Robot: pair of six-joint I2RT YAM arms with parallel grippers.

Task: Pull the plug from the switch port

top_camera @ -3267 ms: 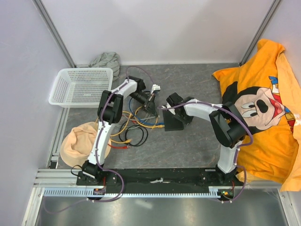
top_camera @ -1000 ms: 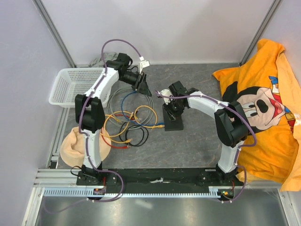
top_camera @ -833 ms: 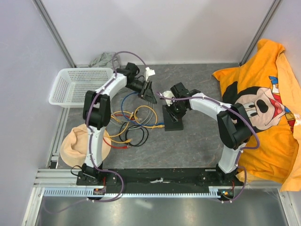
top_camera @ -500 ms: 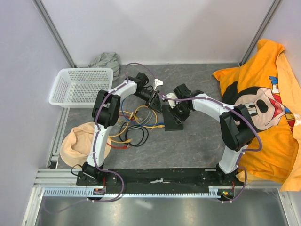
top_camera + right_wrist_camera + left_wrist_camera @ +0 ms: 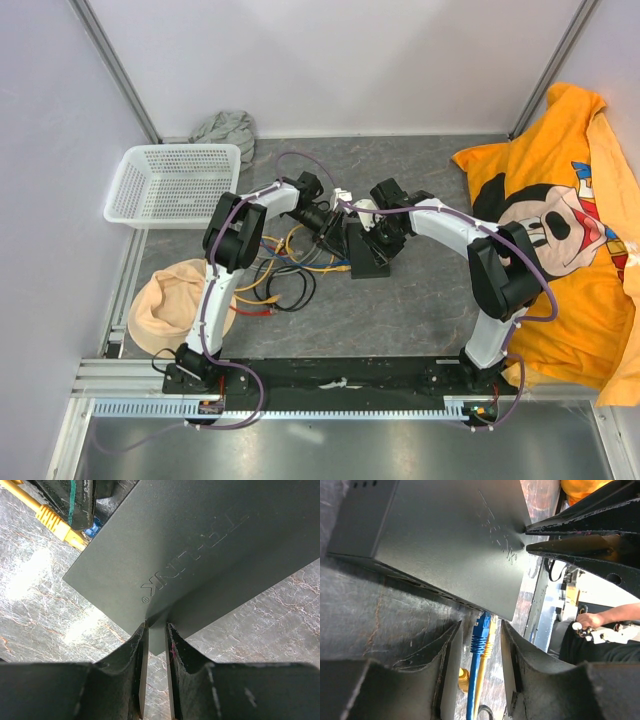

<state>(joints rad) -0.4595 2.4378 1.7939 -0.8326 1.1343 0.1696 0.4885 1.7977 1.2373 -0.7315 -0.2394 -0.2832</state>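
Note:
The black switch [image 5: 369, 260] lies mid-table, with my right gripper's [image 5: 156, 630] fingertips on its top face near one corner. In the left wrist view the switch [image 5: 440, 535] fills the top, and a blue plug [image 5: 481, 630] and a yellow plug [image 5: 491, 631] sit side by side in ports on its edge. My left gripper [image 5: 479, 652] straddles both plugs, open, with a gap on each side. From above, the left gripper [image 5: 335, 229] and right gripper [image 5: 379, 236] meet at the switch from opposite sides.
Loose yellow, blue and black cables [image 5: 283, 272] coil left of the switch. A white basket [image 5: 172, 183] and a grey cloth [image 5: 225, 128] are at the back left, a beige cloth [image 5: 168, 305] is at the front left, and an orange shirt [image 5: 560, 230] covers the right.
My left arm swung from the back by the basket over to the switch's port edge, and its jaws narrowed a little. The right gripper opened slightly near the switch's corner.

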